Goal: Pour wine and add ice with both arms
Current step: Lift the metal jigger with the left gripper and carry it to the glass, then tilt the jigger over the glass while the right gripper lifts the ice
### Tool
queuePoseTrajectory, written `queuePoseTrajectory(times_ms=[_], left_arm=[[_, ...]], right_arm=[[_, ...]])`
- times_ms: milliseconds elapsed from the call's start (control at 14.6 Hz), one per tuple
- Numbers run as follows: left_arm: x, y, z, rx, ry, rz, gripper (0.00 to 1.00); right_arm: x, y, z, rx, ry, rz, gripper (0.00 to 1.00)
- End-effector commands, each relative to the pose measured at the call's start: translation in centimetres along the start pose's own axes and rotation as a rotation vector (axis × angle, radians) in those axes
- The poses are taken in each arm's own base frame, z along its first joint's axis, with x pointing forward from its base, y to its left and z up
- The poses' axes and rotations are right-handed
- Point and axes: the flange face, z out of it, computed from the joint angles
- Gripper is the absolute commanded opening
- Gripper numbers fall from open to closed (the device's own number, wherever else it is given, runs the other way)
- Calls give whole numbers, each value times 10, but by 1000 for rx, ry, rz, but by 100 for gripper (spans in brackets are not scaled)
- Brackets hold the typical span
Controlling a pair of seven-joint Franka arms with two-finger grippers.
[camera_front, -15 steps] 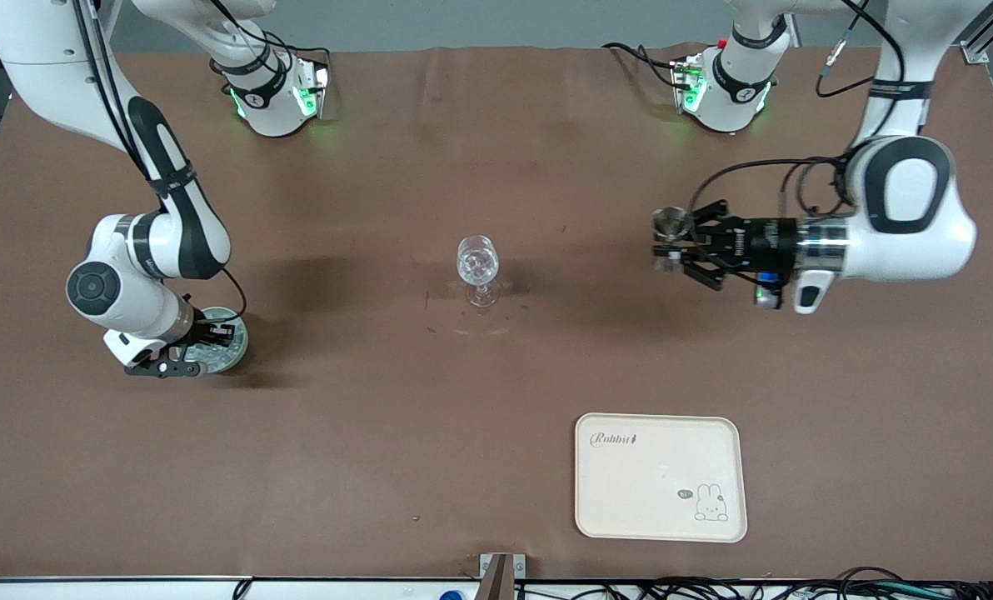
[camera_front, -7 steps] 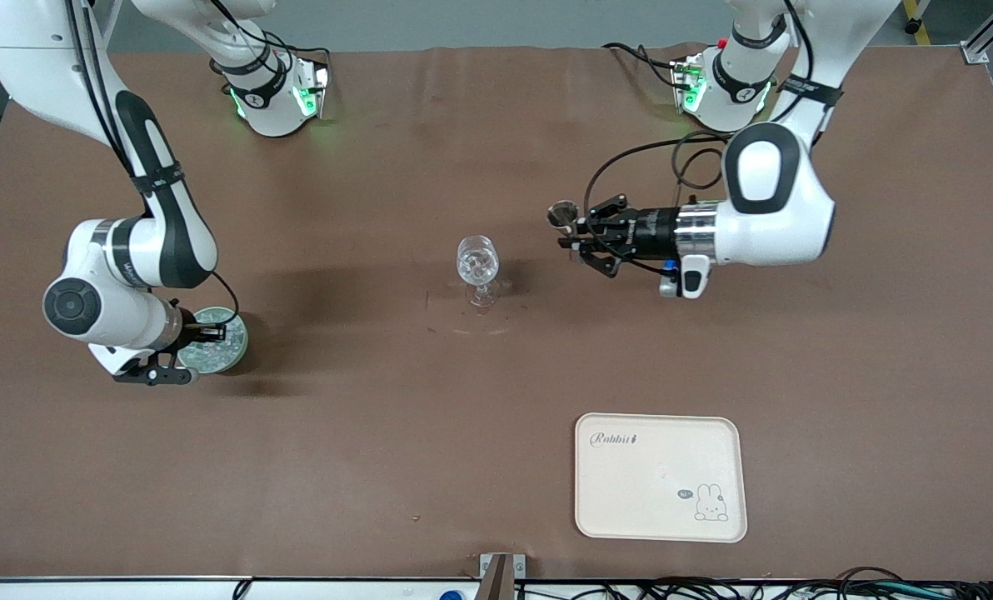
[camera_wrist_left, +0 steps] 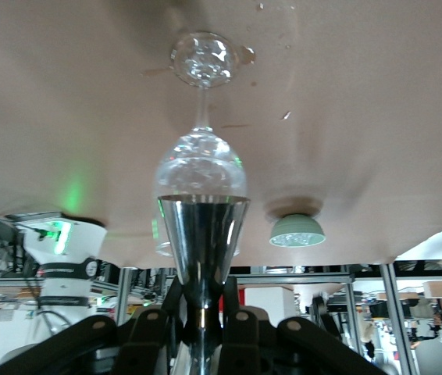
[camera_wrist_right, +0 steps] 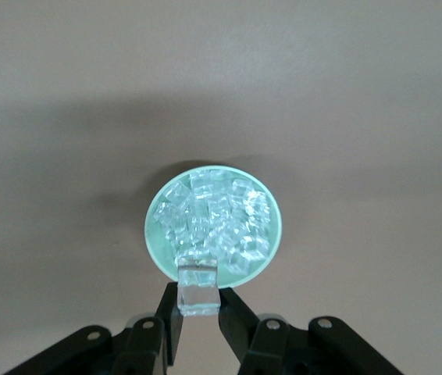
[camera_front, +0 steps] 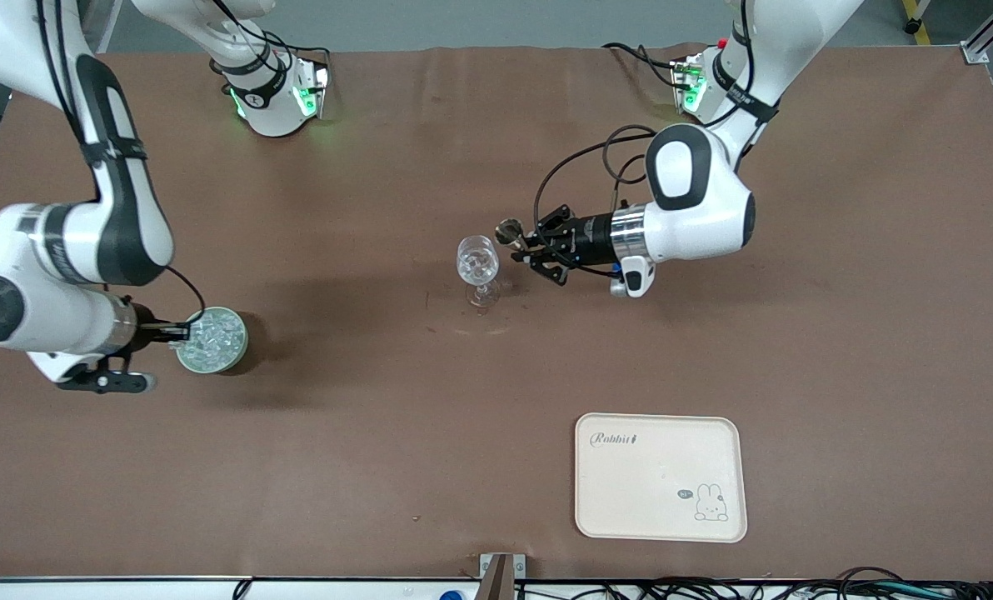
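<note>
A clear stemmed glass (camera_front: 477, 265) stands at the middle of the table and also shows in the left wrist view (camera_wrist_left: 200, 166). My left gripper (camera_front: 523, 243) is shut on a small silver cone-shaped cup (camera_front: 510, 232), held level right beside the glass's bowl; in the left wrist view the cup (camera_wrist_left: 203, 234) sits between my fingers (camera_wrist_left: 237, 312). A green bowl (camera_front: 238, 342) heaped with ice (camera_front: 209, 340) stands toward the right arm's end. My right gripper (camera_front: 177, 332) is shut on one ice cube (camera_wrist_right: 198, 286) over the bowl's edge (camera_wrist_right: 152, 226).
A cream tray (camera_front: 646, 492) with a rabbit drawing lies nearer the front camera, toward the left arm's end. The two arm bases (camera_front: 276, 96) stand along the table's edge farthest from the front camera. The green bowl also shows in the left wrist view (camera_wrist_left: 297, 231).
My left arm has carried the silver cup across the table to just beside the glass. My right gripper has risen from the bowl with an ice cube.
</note>
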Motion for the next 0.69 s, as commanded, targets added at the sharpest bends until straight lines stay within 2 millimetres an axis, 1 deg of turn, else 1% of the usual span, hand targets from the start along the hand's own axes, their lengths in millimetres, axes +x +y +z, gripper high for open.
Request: queuePoseTrajectory(times_ms=[0,69,137,275,344,412,481,618], left_arm=[[-7,12,16,-39,8,-12,0],[-7,13,19,-37,11,-6,0],[-5,13,20,-26,32,17,0],[-3,16,23,0,79,28,0],[-8,22,23,7,97,39,0],[-9,24,28,23,121,42,0],[-17,24,32,38,140,63,0],[-22,25,33,52,189,91,0]], right_arm=[[-11,4,-66,2,32,20,6],[-22,8,-91,7,69,28,6],[-30,10,-109,10,96,28,6],[-54,15,-143,15,120,37,3],[-66,18,-160,22,130,42,2],[-79,22,-178,25,154,48,1],[-92,23,-191,27,159,46,1],[-109,23,-208,30,164,44,2]])
